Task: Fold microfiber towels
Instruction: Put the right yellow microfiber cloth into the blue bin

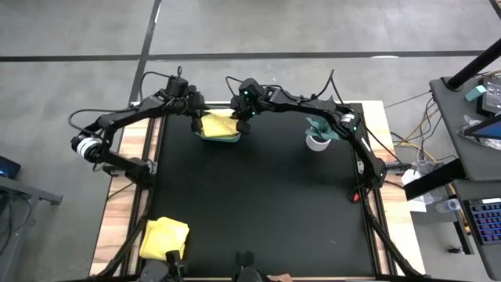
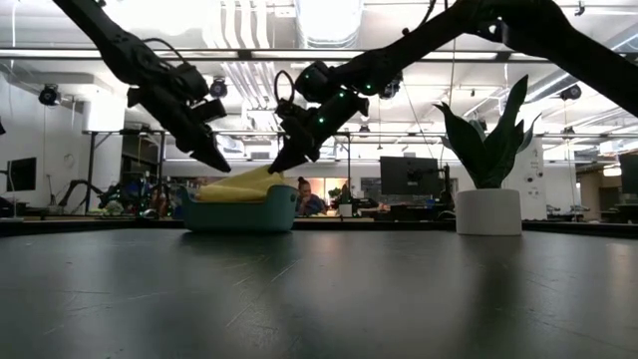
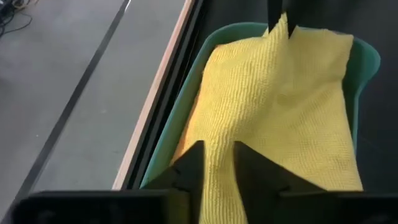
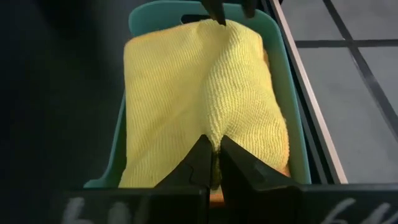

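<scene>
A teal bin (image 1: 221, 139) stands at the table's far edge, left of the middle. In it lies a yellow towel (image 4: 168, 93), with an orange cloth (image 3: 184, 140) showing under it. My right gripper (image 4: 214, 163) reaches in from the bin's right and is shut on the towel. My left gripper (image 3: 217, 173) reaches in from the bin's left. Its fingers stand slightly apart, with a ridge of the towel between them. A second yellow towel (image 1: 164, 237) lies folded at the table's near left corner. My right gripper pinches a raised fold of the yellow towel (image 4: 214, 138) between its two fingers, at the towel's edge on the bin's right side. The fingers slant down from the table's right. That edge is drawn up into a ridge; the rest lies in the bin. My left gripper has cloth between its fingers; whether they touch it I cannot tell.
A potted plant in a white pot (image 1: 318, 137) stands to the right of the bin at the far edge. The black mat (image 1: 258, 204) stretches from the bin to the table's near edge. The bin sits close to the mat's far border (image 3: 155, 106).
</scene>
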